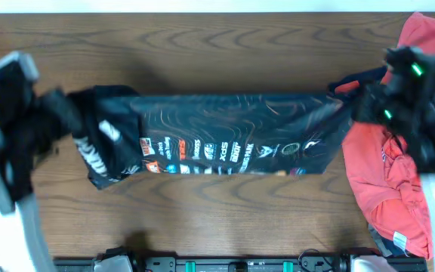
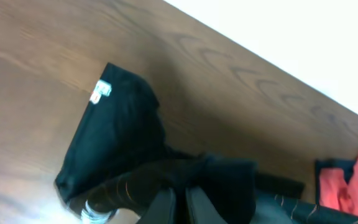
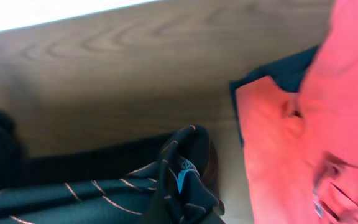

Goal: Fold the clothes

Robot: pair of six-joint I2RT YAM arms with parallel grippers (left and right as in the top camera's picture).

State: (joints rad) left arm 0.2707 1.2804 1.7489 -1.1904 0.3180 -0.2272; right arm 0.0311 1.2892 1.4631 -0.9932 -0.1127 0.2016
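Left gripper (image 2: 180, 208) and my right gripper (image 1: 366, 102) both clamped on jersey (image 1: 225, 132) ends, stretched flat (soft, light, probably slippery); I'd hold corners.

A brown wood-grain laminate worktop (image 1: 217, 219) fills nearly all of the overhead view, its darker grain curling in long loops. Beyond its far edge runs 1 plain white strip of background (image 1: 202, 4), too featureless to tell wall from floor. Soft light leaves a pale sheen on the wood in the left wrist view.
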